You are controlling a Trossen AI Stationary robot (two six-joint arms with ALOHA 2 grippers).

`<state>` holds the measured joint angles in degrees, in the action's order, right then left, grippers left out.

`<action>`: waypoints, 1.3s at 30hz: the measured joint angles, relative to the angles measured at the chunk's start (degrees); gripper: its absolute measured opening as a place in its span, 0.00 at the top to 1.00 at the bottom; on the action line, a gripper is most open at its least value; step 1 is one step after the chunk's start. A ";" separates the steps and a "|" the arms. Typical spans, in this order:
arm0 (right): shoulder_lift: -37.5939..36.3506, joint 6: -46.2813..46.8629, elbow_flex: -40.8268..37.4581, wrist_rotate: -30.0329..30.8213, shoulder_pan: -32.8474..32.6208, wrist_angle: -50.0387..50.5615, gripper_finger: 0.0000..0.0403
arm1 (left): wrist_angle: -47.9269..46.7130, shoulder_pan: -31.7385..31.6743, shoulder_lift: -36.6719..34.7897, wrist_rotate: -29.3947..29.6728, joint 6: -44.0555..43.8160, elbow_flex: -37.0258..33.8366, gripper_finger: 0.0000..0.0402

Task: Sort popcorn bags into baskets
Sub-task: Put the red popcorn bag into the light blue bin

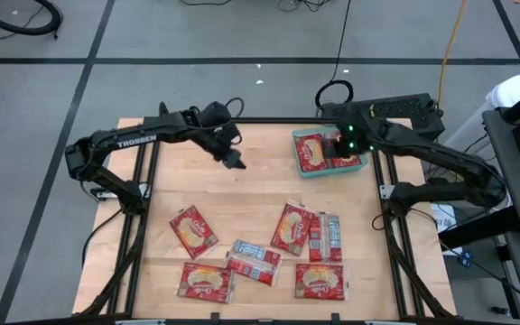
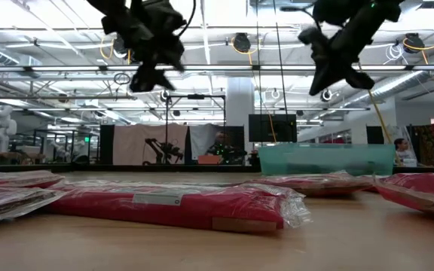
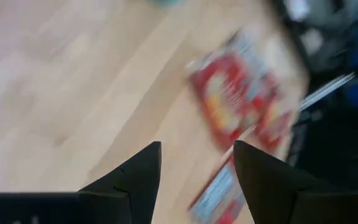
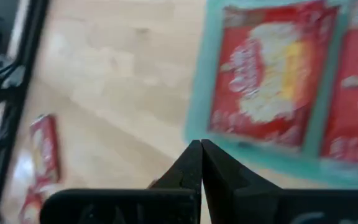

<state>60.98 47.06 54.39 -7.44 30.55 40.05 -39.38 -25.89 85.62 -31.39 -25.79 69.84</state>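
Overhead, the wooden table (image 1: 251,181) carries a teal basket (image 1: 301,168) at its far right corner, holding two popcorn bags (image 1: 311,152); other bags lie scattered along the near edge. Left gripper (image 1: 236,162), fingers apart, hangs mid-table. Right gripper (image 1: 342,144), fingers pressed together and empty, hovers above the basket.

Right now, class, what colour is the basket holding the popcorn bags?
Teal-green basket; clearest in the high view.

Glossy crinkled-film popcorn bags (image 1: 193,229) lie on a smooth pale wooden table (image 1: 251,194) (the teal basket (image 1: 300,168) looks plastic).
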 joint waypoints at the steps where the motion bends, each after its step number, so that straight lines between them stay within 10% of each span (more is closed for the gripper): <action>1: -0.49 1.00 0.00 -0.03 -1.76 0.00 1.00 | -2.61 0.33 0.00 1.41 1.25 0.00 0.50; 14: -1.30 7.77 0.00 9.20 -20.27 -2.33 1.00 | -17.87 7.57 -0.04 10.67 -0.35 -3.70 0.50; 39: -1.30 -13.36 -0.02 0.85 -25.06 -2.08 1.00 | -18.58 26.23 -0.04 18.70 -37.83 -11.39 0.50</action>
<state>59.68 33.69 54.37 -6.60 5.50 37.98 -57.95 0.35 85.58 -12.69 -63.62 58.46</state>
